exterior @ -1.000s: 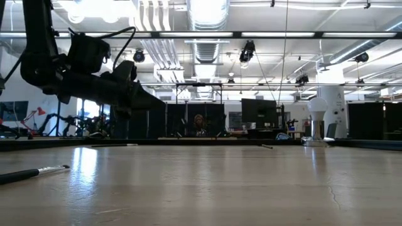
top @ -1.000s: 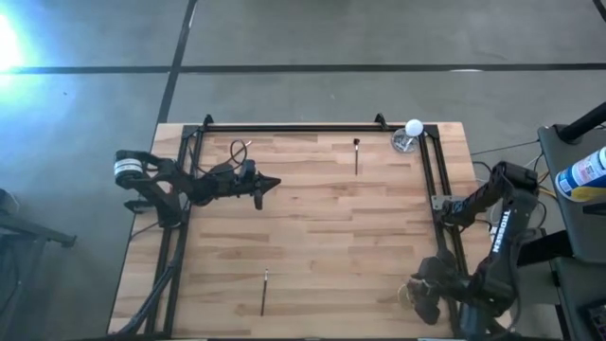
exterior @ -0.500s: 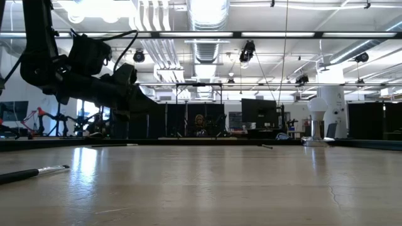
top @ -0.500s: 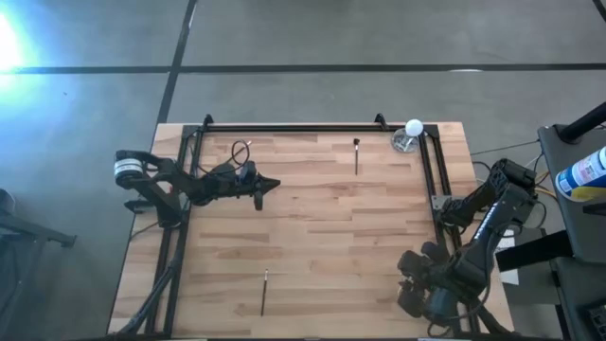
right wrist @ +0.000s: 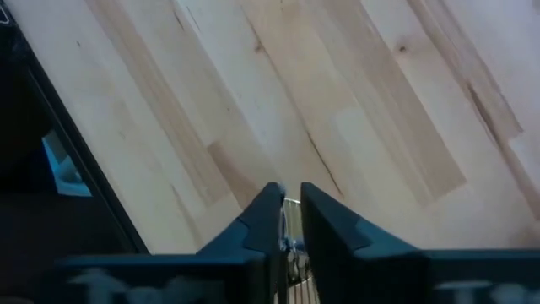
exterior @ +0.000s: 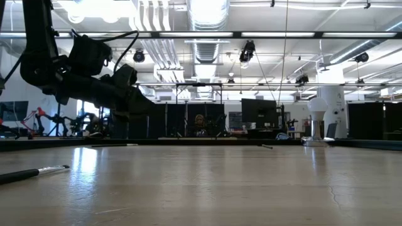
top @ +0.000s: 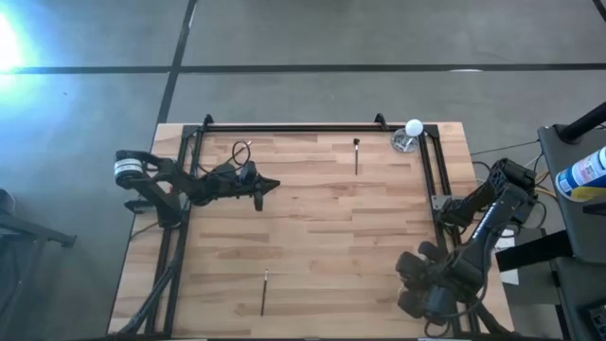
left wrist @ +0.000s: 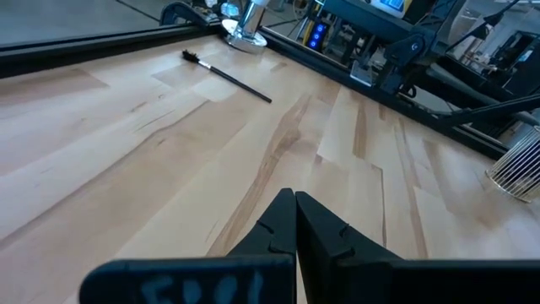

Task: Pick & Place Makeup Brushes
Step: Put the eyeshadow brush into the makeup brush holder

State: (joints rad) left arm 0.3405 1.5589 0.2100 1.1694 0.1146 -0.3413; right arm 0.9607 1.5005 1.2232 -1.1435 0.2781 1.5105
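Observation:
Three makeup brushes lie flat on the wooden table: a black one (top: 356, 156) (left wrist: 226, 72) near the far edge, a thin one (top: 264, 292) (exterior: 34, 172) near the front, and a pale one (top: 240, 150) beside the left arm. My left gripper (top: 275, 183) (left wrist: 294, 198) hovers shut above the table's left half, pointing right. My right gripper (top: 415, 282) (right wrist: 291, 194) points down over the near right corner, its fingers a narrow gap apart. Silvery wires of a mesh cup (right wrist: 292, 245) (left wrist: 516, 165) show through that gap.
A small metal stand (top: 404, 142) with a white ball (top: 414, 126) sits at the far right corner. Black frame rails run along the far edge (top: 303, 127) and both sides (top: 437, 189). Bare wood lies across the table's middle.
My right arm has swung its gripper a little from the near right corner toward the table's left, and its wrist has turned. The brushes lie where they were.

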